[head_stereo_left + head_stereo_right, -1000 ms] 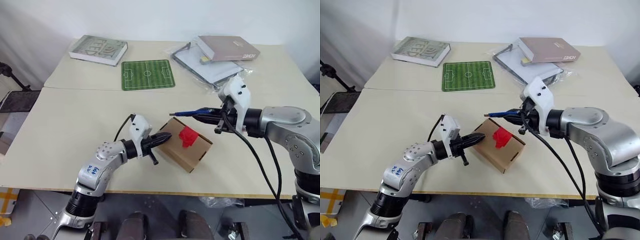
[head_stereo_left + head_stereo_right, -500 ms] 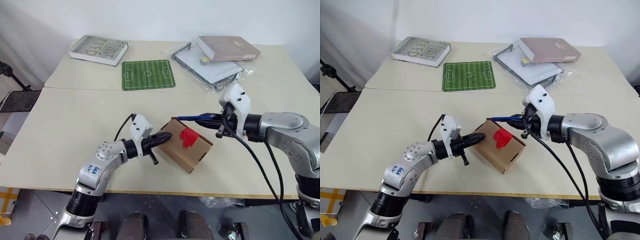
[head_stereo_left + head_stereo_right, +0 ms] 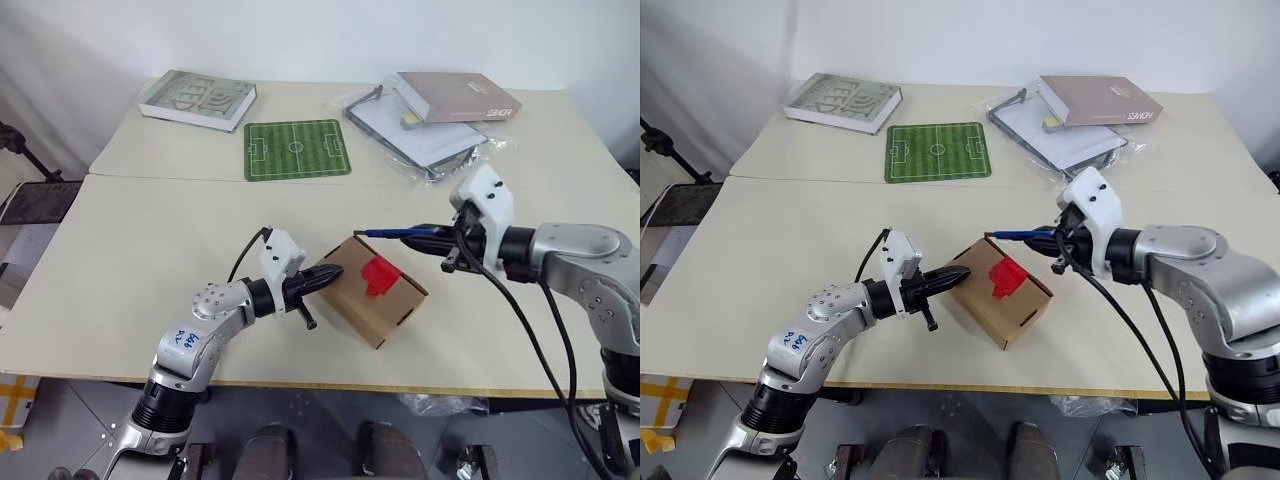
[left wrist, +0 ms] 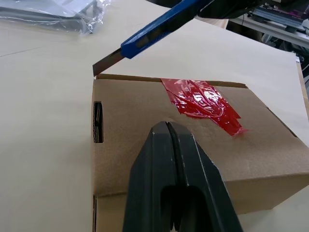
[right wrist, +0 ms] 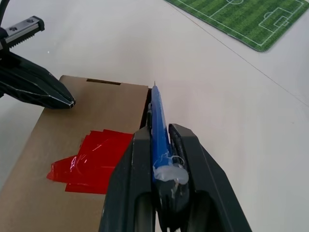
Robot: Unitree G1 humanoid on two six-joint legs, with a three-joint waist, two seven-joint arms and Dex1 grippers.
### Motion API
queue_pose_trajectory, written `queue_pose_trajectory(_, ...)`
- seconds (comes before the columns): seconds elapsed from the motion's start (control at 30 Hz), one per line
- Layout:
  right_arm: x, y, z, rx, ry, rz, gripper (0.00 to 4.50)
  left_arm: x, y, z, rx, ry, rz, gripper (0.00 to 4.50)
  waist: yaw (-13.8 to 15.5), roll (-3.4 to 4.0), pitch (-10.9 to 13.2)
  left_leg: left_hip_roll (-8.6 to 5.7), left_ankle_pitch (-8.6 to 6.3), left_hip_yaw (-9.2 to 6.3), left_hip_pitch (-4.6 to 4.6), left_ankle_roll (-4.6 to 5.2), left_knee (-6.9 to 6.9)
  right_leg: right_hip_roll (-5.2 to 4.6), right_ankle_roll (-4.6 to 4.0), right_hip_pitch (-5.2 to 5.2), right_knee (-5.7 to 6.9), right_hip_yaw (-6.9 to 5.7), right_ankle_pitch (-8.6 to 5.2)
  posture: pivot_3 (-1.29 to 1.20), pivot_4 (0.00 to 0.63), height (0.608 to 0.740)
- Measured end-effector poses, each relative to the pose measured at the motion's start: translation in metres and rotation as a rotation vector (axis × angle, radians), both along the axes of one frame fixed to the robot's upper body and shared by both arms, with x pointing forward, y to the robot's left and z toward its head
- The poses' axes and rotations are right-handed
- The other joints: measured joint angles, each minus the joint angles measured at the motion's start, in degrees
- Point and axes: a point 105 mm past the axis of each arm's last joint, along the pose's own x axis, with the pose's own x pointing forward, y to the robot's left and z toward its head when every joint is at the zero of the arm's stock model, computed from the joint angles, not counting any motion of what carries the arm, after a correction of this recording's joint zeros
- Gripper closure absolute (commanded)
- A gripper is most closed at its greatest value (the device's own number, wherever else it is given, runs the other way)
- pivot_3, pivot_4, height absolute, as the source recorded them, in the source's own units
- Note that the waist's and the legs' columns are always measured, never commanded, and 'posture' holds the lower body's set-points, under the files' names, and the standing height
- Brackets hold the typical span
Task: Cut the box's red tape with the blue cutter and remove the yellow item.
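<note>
Brown cardboard, your box (image 3: pixel 372 290) sat on the worktop (image 3: pixel 130 260) with the red tape (image 3: pixel 378 274) crumpled across its top. Your left gripper (image 3: pixel 332 275) had its jaws pressed together on the box's top, while your right gripper (image 3: pixel 443 237) pinched the blue cutter (image 3: pixel 398 232), blade just above the box's far edge. Behind, the mauve book (image 3: pixel 457 96) read "HOME" and the grey-green book (image 3: pixel 196 99) "FED".

This looks like a robot lab or test room: 2 plain beige tables (image 3: pixel 150 260) pushed together against a bare white wall (image 3: pixel 300 35), with staged props such as books (image 3: pixel 197 98), a football-pitch mat (image 3: pixel 296 149) and bagged papers (image 3: pixel 415 130).
</note>
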Motion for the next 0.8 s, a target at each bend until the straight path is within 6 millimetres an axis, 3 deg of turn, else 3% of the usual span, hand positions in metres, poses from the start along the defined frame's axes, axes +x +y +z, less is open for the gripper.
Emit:
queue_pose_trajectory(0.17,-0.008,0.001,0.009,0.021,-0.012,0.004,4.34,0.000,0.000,0.000,0.003,-0.001,-0.004,4.49,0.03,0.00,0.00,0.02,0.00,-0.02,-0.01,0.00,0.00,0.00,0.00,0.00,-0.02,-0.01,0.00,0.00,0.150,0.740)
queue_pose_trajectory(0.8,-0.018,-0.004,-0.013,-0.021,0.049,-0.018,4.34,-0.001,0.000,0.000,0.009,-0.005,-0.008,4.49,0.02,0.00,0.00,0.01,-0.03,-0.01,0.00,0.06,0.00,0.00,0.01,0.04,-0.08,-0.01,0.01,0.00,0.150,0.740)
